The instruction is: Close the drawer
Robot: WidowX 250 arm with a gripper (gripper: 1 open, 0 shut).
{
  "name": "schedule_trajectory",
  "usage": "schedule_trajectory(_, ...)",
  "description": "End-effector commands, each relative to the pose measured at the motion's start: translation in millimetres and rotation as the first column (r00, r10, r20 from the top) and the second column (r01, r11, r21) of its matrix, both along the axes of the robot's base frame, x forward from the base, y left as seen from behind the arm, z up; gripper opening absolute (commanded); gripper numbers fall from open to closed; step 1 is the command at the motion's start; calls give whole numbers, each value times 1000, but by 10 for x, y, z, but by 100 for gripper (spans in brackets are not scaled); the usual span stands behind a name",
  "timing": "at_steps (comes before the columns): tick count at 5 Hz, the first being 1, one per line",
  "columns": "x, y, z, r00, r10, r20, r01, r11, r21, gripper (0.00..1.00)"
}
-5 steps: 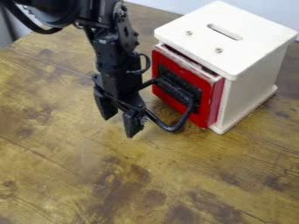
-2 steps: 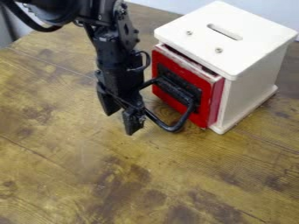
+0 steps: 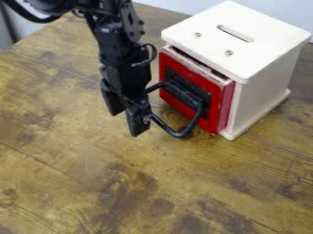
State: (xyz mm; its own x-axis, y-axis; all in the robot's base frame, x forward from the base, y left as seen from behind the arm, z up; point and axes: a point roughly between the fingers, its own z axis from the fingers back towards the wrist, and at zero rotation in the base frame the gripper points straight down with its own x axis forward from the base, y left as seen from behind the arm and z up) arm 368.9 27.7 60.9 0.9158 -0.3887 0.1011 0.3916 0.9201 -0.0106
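The red drawer (image 3: 206, 99) sits in the cream-white cube casing (image 3: 251, 46), its flat front only slightly proud of the casing's face. A black bracket and a big black wire loop handle (image 3: 184, 126) hang from the front down toward the table. My black gripper (image 3: 127, 117) points straight down just left of the handle, a little above the wood. Its two fingers stand apart and open, with nothing between them. One fingertip (image 3: 142, 125) is close beside the loop; I cannot tell whether it touches.
The worn brown wooden table (image 3: 86, 183) stretches to the left and front. The arm (image 3: 110, 37) comes down from the upper left. The table's far edge runs along the top left corner.
The gripper has lifted slightly and rolled a little about its vertical axis. The drawer and handle look unchanged.
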Motion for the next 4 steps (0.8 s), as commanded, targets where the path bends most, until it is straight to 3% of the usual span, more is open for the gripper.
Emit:
schedule_trajectory(1, 95, 175, 332, 996, 29, 86, -31, 999, 17, 100)
schedule_trajectory(3, 81, 201, 187, 997, 12, 80, -14, 1000, 18, 100)
schedule_trajectory(4, 40, 116, 225, 998, -33, 55, 33, 999, 3, 100)
